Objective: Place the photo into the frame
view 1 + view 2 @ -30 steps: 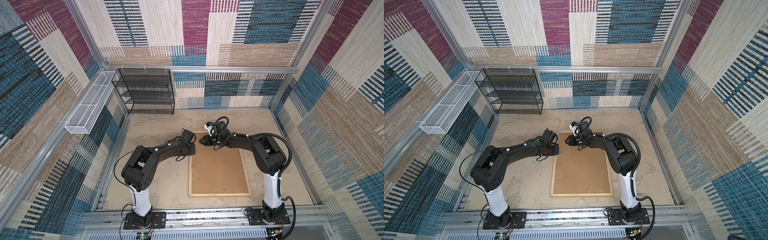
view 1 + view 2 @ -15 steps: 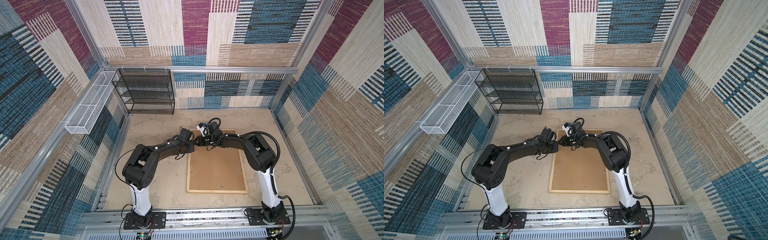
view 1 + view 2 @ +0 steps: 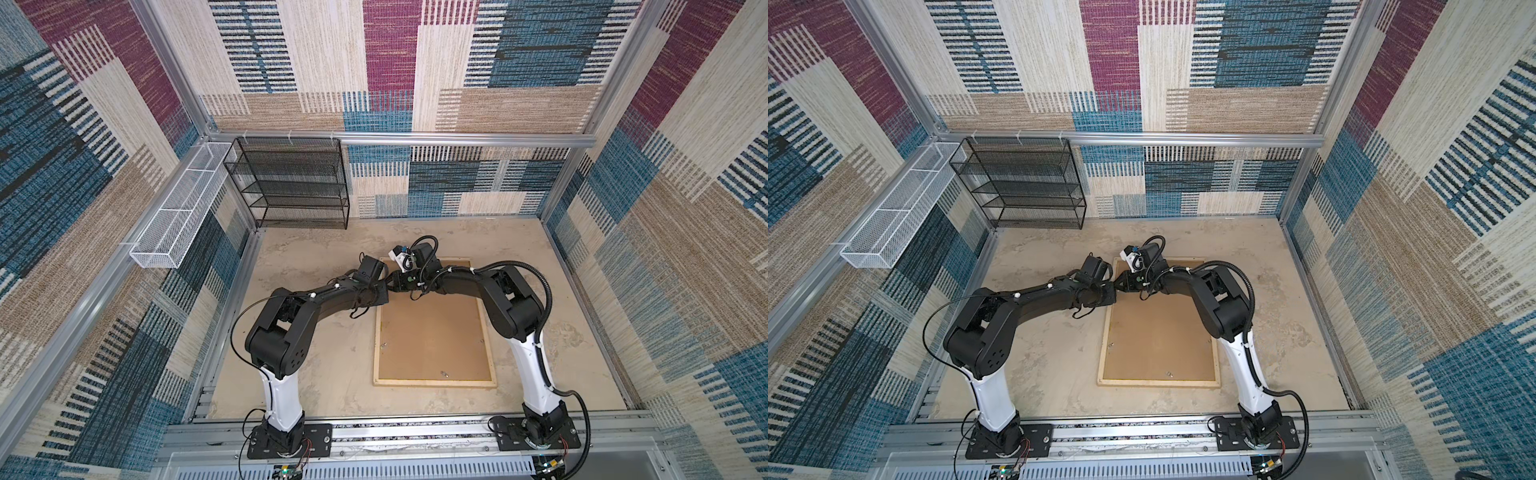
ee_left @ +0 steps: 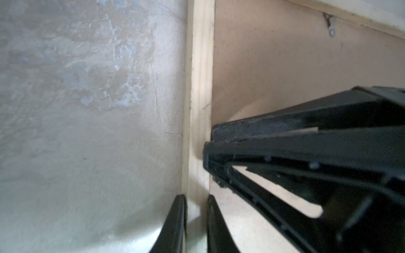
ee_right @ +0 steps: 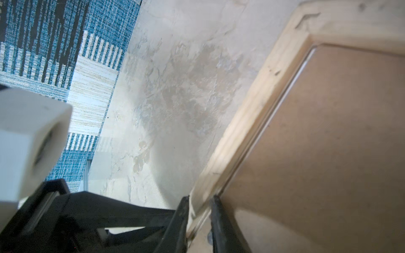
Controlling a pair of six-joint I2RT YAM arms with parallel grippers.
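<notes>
Your rectangular pale wood frame [image 3: 435,383] flat on the beige bench [image 3: 324,374], brown backing board [image 3: 432,336] up, your left tool [image 4: 196,219] and right tool [image 5: 199,219] both closed on its left strip near the far corner

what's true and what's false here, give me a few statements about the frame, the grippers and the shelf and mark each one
1. The frame lies flat with its brown backing board facing up. True.
2. The photo lies on the table beside the frame. False: no photo shows in any view.
3. The left gripper and the right gripper each straddle the same wooden rail of the frame. True.
4. The black wire shelf stands by the arm bases. False: it stands against the far wall.
</notes>
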